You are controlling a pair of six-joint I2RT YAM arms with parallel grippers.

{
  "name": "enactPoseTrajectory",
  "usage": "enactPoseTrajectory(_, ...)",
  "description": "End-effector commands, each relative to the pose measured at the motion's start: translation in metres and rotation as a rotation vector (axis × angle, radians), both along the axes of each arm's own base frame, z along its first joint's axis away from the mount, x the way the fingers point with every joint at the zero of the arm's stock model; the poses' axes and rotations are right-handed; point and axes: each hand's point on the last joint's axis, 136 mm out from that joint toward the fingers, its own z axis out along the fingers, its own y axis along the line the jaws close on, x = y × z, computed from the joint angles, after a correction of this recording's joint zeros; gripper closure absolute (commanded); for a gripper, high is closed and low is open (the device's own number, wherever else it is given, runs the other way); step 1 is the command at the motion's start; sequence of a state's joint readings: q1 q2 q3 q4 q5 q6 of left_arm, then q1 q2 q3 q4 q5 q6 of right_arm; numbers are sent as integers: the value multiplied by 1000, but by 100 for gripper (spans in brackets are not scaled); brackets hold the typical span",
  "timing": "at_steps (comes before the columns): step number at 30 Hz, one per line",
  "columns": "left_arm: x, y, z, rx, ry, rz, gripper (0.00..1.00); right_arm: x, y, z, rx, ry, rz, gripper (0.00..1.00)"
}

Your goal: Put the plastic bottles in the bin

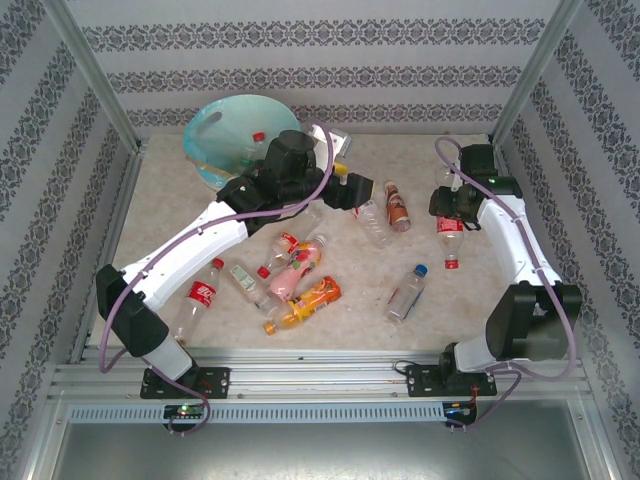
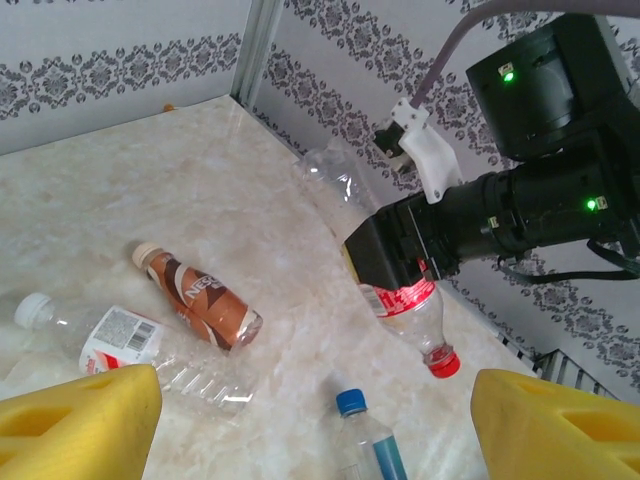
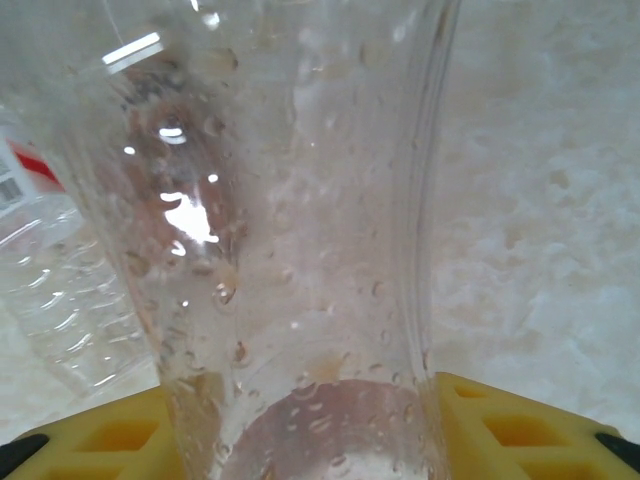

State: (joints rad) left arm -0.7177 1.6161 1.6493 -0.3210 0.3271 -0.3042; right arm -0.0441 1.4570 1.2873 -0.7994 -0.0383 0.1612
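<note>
Right pincer [image 2: 395,280] around clear, droplet-beaded plastic bottle [image 2: 420,320], red cap [image 2: 444,364] downward.

left hand [image 2: 315,400]: spread wide | right hand [image 3: 310,425]: clamped tight

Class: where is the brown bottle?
Top view, right of centre: the brown bottle lies beside a clear bottle, left of the red-capped bottle in the right pincer.

1. From where I stand, the table [image 1: 170,190] has a pale, marbled beige top.
2. The bin [image 1: 212,122] stands at 11 o'clock.
3. A red-labelled bottle [image 1: 201,296] lies alone at 8 o'clock.
4. An orange bottle [image 1: 305,302] lies at 6 o'clock, with a pink bottle [image 1: 297,268] just beside it.
5. A blue-capped bottle [image 1: 407,294] lies at 4 o'clock.
6. A brown-labelled bottle [image 1: 398,206] lies at 2 o'clock.
</note>
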Motion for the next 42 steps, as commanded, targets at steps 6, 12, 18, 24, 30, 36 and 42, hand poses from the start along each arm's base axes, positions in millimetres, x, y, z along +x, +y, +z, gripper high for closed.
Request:
enactPoseTrajectory(6,3,-2,48,-128,-37,-50,17,-14,57,66,279,-254,177,49)
enactPoseTrajectory(12,3,-5,59,-196,-10,-121,14,-47,115,134,484,-460,450,50)
enactPoseTrajectory(18,-14,-22,65,-284,28,-274,9,-96,179,188,624,-597,783,49)
enactPoseTrajectory(24,-34,-28,79,-407,35,-406,7,-119,211,210,665,-624,938,50)
enactPoseTrajectory(30,-51,-27,85,-454,28,-491,16,-126,233,221,706,-614,1011,50)
enactPoseTrajectory(36,-56,-20,87,-437,-16,-478,44,-124,238,225,708,-621,1012,44)
enactPoseTrajectory(42,-52,-1,105,-387,-138,-360,54,-122,229,236,655,-681,954,16)
